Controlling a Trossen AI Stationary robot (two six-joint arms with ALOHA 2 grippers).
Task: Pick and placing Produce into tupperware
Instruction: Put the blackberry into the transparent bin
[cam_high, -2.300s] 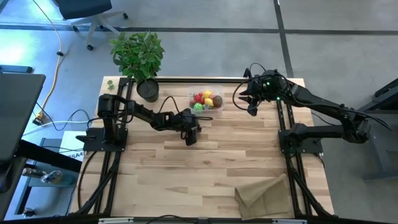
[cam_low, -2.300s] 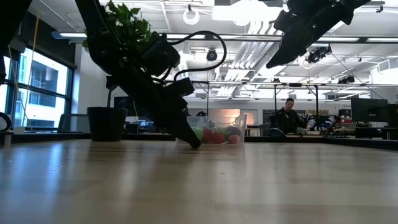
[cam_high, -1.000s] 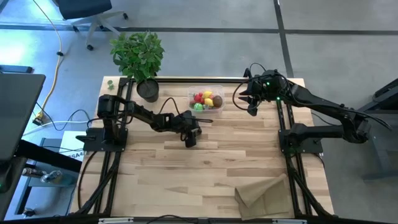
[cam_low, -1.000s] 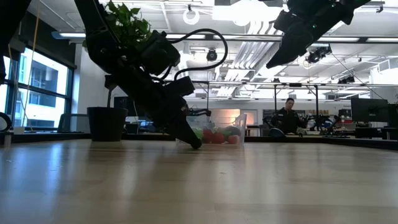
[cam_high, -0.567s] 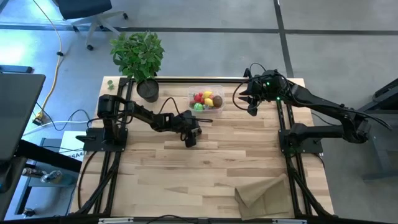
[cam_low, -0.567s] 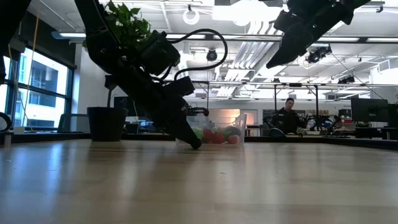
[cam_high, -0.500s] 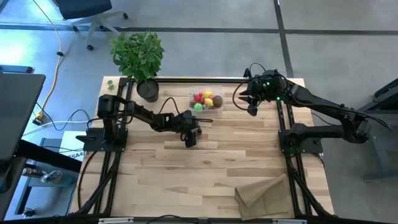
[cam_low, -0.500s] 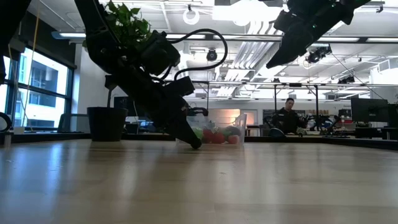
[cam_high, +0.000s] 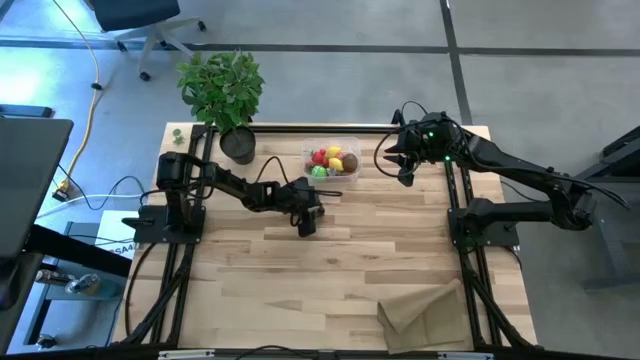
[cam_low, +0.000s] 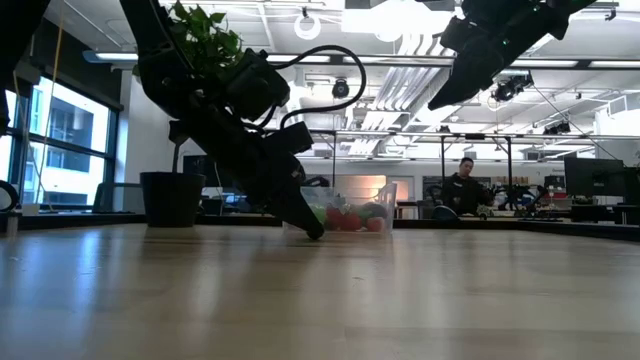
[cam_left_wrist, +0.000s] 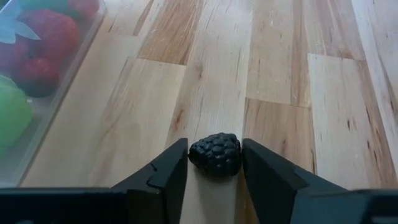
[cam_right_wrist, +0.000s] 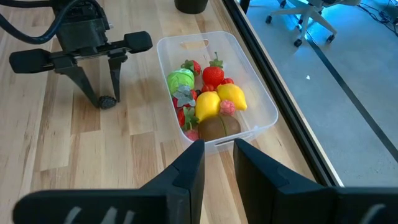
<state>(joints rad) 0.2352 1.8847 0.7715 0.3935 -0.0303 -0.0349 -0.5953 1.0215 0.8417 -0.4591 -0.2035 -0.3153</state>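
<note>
- Mostly bare wood-plank table (cam_high: 350, 260), pale boards with visible grain.
- Leafy potted plant (cam_high: 222, 90) in dark round pot at far-left corner; crumpled tan paper bag (cam_high: 425, 310) at near edge.
- Right gripper (cam_high: 404, 160) raised just beside the tub's right end, fingers narrow, nothing between them.
- Left gripper (cam_left_wrist: 215, 163) tips down on table just in front of tupperware, fingers bracketing a bumpy dark blackberry (cam_left_wrist: 216, 154).
- Clear rounded-corner plastic tupperware (cam_right_wrist: 261, 99) at far centre, holds lemons (cam_right_wrist: 231, 96), lime (cam_right_wrist: 180, 80), kiwi (cam_right_wrist: 219, 127), strawberry (cam_right_wrist: 213, 76).
</note>
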